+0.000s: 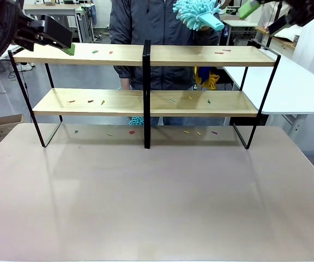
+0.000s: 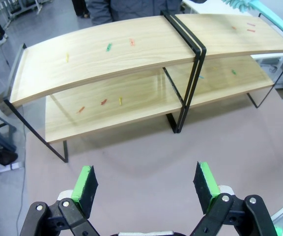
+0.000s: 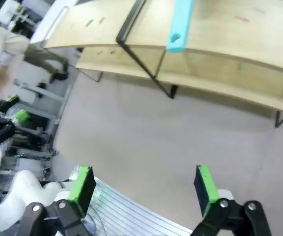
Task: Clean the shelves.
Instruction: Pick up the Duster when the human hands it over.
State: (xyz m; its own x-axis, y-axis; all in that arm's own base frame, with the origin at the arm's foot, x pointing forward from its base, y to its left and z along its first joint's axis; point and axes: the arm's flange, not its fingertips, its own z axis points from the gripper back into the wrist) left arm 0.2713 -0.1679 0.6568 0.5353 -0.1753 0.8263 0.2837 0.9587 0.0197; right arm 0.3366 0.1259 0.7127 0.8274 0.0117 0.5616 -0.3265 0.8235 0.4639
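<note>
Pale table (image 1: 157, 207) bearing shelves (image 1: 200, 56) at far side. Coloured scraps (image 1: 103, 101) on both tiers, so cleaning seemingly unstarted. Duster (image 1: 192, 13) above, probably person-held. Left gripper (image 2: 146, 179) and right gripper (image 3: 144, 184) with jaws apart, empty.

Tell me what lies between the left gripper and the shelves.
Bare table. In the left wrist view, the open left gripper looks across an unbroken stretch of it up to the shelves, with nothing lying there.
</note>
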